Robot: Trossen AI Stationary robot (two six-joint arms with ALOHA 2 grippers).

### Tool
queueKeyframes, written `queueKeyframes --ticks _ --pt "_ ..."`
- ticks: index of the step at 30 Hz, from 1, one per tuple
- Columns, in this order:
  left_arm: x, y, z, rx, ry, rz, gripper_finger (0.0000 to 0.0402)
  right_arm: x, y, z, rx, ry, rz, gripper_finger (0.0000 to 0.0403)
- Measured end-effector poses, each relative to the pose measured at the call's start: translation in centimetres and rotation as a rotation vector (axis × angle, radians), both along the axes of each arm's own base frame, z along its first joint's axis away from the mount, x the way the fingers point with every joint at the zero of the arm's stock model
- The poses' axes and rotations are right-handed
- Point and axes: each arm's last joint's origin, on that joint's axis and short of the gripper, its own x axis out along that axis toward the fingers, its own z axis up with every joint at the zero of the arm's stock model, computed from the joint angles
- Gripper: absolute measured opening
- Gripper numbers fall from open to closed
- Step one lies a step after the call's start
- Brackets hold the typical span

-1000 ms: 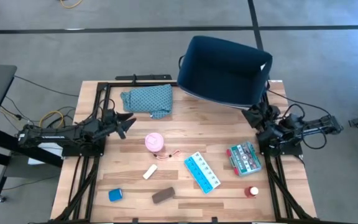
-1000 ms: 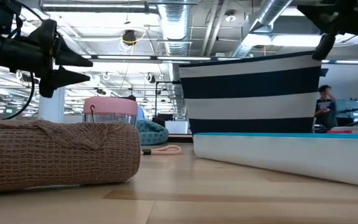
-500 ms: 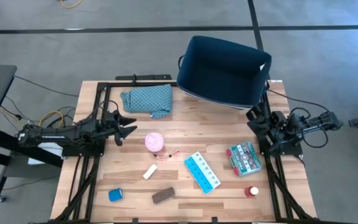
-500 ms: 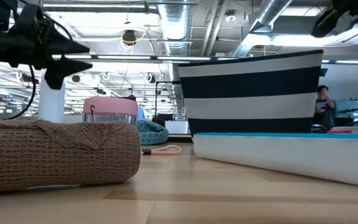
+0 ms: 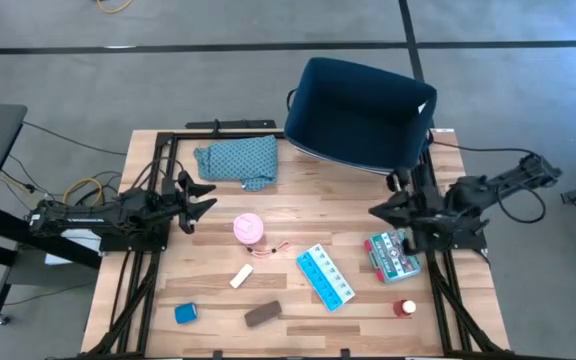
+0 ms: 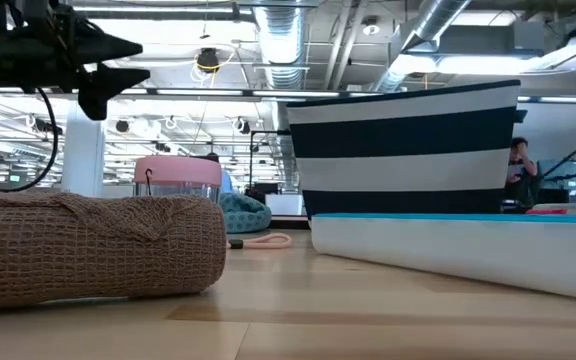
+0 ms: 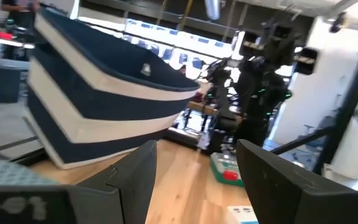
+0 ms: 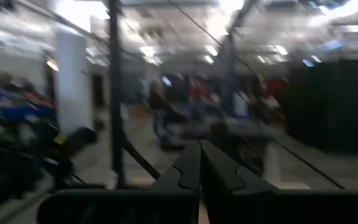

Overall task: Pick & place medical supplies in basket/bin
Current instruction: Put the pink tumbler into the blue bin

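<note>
Currently both pincers hover above the worktop (image 5: 298, 225), neither holding anything.
Left pincer (image 5: 204, 197), fingers spread, is near the pink roll (image 5: 248, 228); right pincer (image 5: 376, 211), fingers pressed together, is beside the green-red packet (image 5: 392, 253). The bin (image 5: 360, 110) stands at the far edge.

Left arm: reaches in low and level from the table's left edge, pointing toward its middle.
Left gripper (image 5: 200, 197): fingers (image 7: 272, 180) spread apart, holding nothing, raised above the tabletop.
Right arm: bent at the table's right side, forearm angled inward.
Right gripper (image 5: 377, 212): fingers (image 8: 188, 171) pressed together, empty.
</note>
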Motion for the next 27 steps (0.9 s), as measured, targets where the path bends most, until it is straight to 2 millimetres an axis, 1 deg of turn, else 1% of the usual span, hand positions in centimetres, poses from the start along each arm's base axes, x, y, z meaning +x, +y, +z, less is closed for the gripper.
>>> queueKeyframes --ticks 3,6,8,10,12,15,17,21,24,27 --pt "0.0 0.1 -0.2 -0.010 0.023 0.046 0.0210 2.1 0.7 -0.2 -0.003 0.115 -0.069 0.0000" --pt "0.0 0.2 -0.6 -0.018 0.065 0.078 0.0210 4.2 1.4 -1.6 -0.063 0.193 -0.101 0.0000" --pt "0.1 0.3 -0.9 -0.028 0.093 0.086 0.0210 5.2 1.7 -1.9 -0.112 0.188 -0.119 0.0000" --pt "0.1 0.3 -1.2 -0.028 0.122 0.087 0.0210 6.4 1.6 -2.2 -0.146 0.170 -0.164 0.0000" --pt "0.1 0.3 -1.3 -0.029 0.132 0.109 0.0210 7.8 1.6 -3.0 -0.187 0.184 -0.198 0.0000" --pt "0.0 0.4 -1.3 -0.034 0.131 0.146 0.0210 9.5 1.2 -4.3 -0.219 0.232 -0.233 0.0000" --pt "0.0 0.4 -1.3 -0.036 0.130 0.159 0.0210 10.7 1.1 -5.2 -0.249 0.298 -0.243 0.0003" --pt "0.0 0.5 -1.3 -0.037 0.130 0.161 0.0210 13.3 1.6 -8.0 -0.338 0.478 -0.236 0.0030" --pt "0.0 0.5 -1.3 -0.038 0.128 0.162 0.0210 15.5 2.3 -9.7 -0.368 0.549 -0.226 0.0063" --pt "0.0 0.5 -1.3 -0.038 0.128 0.162 0.0210 17.7 3.0 -12.1 -0.413 0.654 -0.204 0.0096"
